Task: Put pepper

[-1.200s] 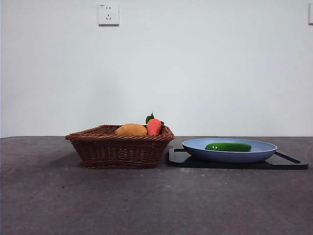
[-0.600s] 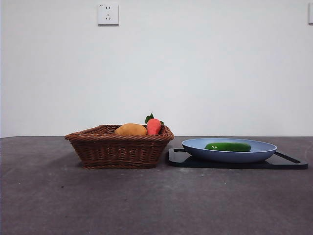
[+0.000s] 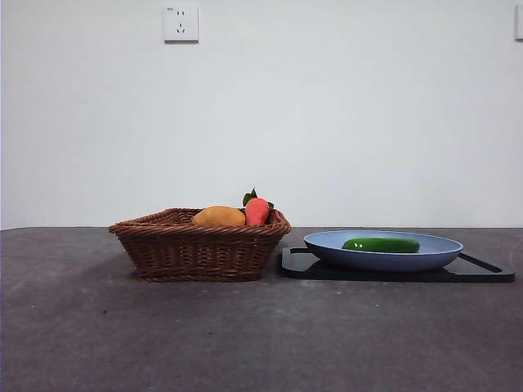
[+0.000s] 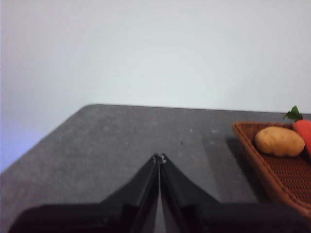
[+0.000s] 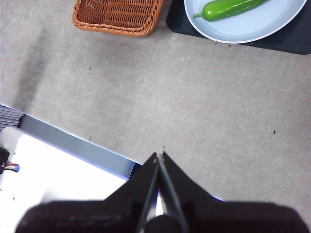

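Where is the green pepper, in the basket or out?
Out: the pepper lies on the blue plate, beside the basket.

No readable text is showing anywhere; the wall socket (image 3: 181,24) above the basket (image 3: 200,245) is bearing only a tiny, illegible mark.

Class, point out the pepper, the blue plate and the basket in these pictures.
pepper (image 3: 381,244): front view, middle of its green body.
blue plate (image 3: 445,247): front view, bare right rim.
basket (image 3: 200,251): front view, woven front wall.
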Robot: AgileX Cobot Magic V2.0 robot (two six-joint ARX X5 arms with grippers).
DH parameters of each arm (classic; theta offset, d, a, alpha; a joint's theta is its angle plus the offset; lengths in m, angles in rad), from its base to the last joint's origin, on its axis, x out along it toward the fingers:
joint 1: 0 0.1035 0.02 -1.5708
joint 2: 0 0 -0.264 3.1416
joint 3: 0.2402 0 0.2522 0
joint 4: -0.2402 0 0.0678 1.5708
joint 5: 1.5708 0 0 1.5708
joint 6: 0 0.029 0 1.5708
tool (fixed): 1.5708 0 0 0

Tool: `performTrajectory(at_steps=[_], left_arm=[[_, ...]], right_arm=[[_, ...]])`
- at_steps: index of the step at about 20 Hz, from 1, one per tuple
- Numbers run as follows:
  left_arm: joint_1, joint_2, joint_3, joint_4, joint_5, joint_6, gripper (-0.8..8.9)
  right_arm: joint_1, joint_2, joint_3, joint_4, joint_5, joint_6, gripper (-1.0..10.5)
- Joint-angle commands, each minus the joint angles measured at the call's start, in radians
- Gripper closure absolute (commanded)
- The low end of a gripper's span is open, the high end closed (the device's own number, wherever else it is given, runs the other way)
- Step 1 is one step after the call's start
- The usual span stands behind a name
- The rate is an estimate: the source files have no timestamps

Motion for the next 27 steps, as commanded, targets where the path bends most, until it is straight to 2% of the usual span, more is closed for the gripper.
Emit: performTrajectory(at_steps=[1,7,21,22,23,24,27], left_arm=[[0.005,-0.006,-0.027,0.012,-0.001,-0.016,8.05],[0.005,-0.006,-0.068,-0.060,0.002,-0.016,8.05],[0.004,-0.004,-0.068,-0.052,0.002,-0.016,8.05],[0.004,-0.004,-0.068,-0.052,0.002,-0.016,8.05],[0.004,-0.004,-0.068,-0.052,0.002,-0.016,8.05],[0.004,-0.004,-0.068,-0.051,0.002,-0.016,8.05],[0.004,-0.004,-0.068,-0.051,0.002,-0.016,8.05]], right_arm=[[0.002,0.008,0.018,-0.013,0.000,0.006,9.4],[0.002,0.008,0.018,-0.013,0.001,0.006,9.4],[0.003,0.008,0.018,-0.013,0.000,0.006,9.4],[0.001,0.006,0.018,-0.011,0.006,-0.003,9.4],[-0.010,-0.003,0.018,-0.001,0.022,-0.047,9.4],[-0.034,-0.031,0.014,0.043,0.057,-0.089,9.4],[-0.095,-0.181,-0.079,0.335,0.051,-0.069,9.4]])
